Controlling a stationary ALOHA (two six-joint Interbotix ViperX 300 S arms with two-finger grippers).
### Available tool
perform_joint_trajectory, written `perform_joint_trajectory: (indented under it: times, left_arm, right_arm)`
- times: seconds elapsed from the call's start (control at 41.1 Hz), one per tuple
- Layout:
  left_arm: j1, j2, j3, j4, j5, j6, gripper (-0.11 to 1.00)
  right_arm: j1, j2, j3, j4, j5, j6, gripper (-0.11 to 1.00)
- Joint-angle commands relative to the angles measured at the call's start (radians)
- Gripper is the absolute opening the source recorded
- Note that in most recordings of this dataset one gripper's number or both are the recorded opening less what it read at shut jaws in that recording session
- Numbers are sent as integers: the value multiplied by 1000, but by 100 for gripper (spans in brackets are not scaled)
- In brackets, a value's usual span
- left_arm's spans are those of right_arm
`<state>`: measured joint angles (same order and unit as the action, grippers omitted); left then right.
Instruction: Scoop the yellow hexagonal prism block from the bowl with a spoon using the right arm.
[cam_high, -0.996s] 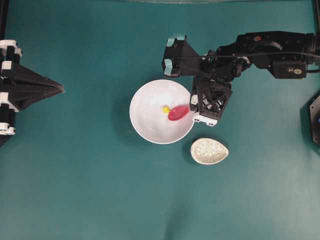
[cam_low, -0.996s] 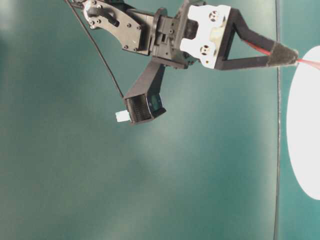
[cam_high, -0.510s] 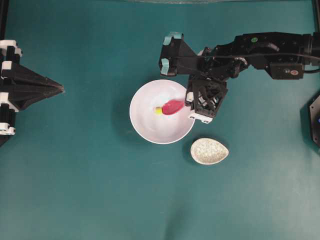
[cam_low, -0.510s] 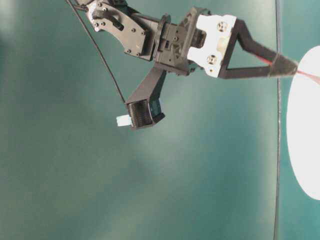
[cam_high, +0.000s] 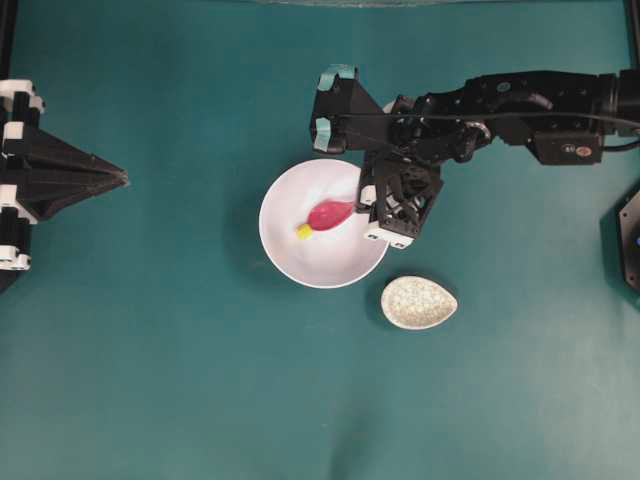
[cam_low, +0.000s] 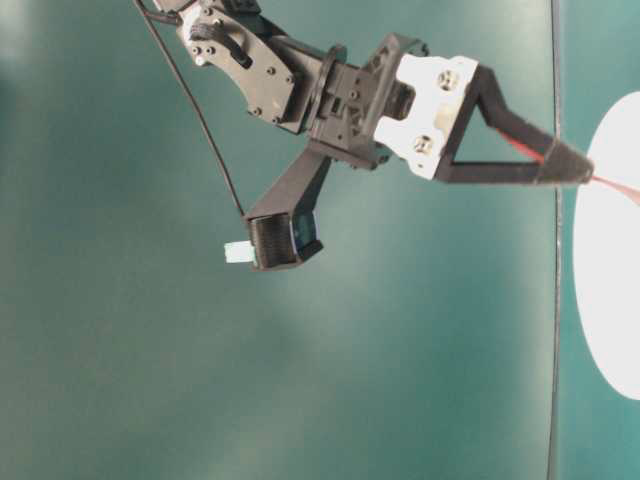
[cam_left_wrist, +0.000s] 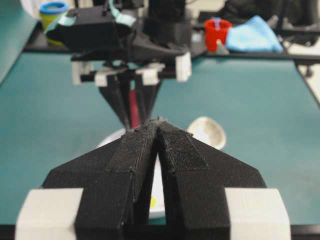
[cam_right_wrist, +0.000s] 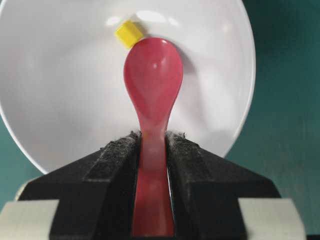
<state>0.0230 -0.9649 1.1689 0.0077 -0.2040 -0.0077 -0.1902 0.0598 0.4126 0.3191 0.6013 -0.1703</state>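
The white bowl (cam_high: 300, 266) sits at mid-table. The tiny yellow block (cam_high: 303, 231) lies inside it, touching the tip of the red-pink spoon (cam_high: 326, 213). My right gripper (cam_high: 362, 204) is shut on the spoon's handle at the bowl's right rim. In the right wrist view the gripper (cam_right_wrist: 152, 137) clamps the handle, the spoon head (cam_right_wrist: 153, 75) lies over the bowl (cam_right_wrist: 60, 90), and the block (cam_right_wrist: 129, 33) sits just beyond the tip, outside the spoon. My left gripper (cam_high: 125, 178) is shut and empty, far left of the bowl; its wrist view shows its tips (cam_left_wrist: 158, 121) closed.
A speckled beige spoon rest (cam_high: 418, 302) lies just below and right of the bowl. In the left wrist view a red cup (cam_left_wrist: 218, 33), a blue cloth (cam_left_wrist: 255, 37) and a yellow cup (cam_left_wrist: 52, 11) stand beyond the table's far edge.
My right gripper has moved left with the spoon, and the spoon head has slid across the bowl. The yellow block has shifted left and slightly down ahead of the spoon tip. The left arm is still.
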Motion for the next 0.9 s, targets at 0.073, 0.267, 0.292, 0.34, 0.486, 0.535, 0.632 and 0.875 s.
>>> perform_joint_trajectory:
  times: [0.073,0.267,0.292,0.34,0.486,0.535,0.632,0.875]
  left_arm:
    - [2,6,-31,2,-5,0,4]
    - [2,6,-31,3,11,-3,4]
    - [2,6,-31,2,15,-5,4]
    - [2,6,-31,3,20,-6,4]
    - [2,6,-31,2,35,-9,4]
    - [2,6,-31,2,37,-9,4]
    - [2,6,-31,3,37,-9,4]
    - [2,6,-31,3,37,-8,4]
  right_arm:
    - [2,-15,-32,-9,-64,-3,24]
    - [2,-31,-71,-40,-54,-5,24]
    - [2,-37,-75,-48,-49,-5,24]
    - [2,-48,-83,-60,-37,-5,24]
    - [2,-78,-94,-84,2,0,24]
    - [0,-91,-97,-86,18,0,25]
    - [2,-112,-100,-89,55,0,25]
    - [2,-156,-101,-87,153,14,25]
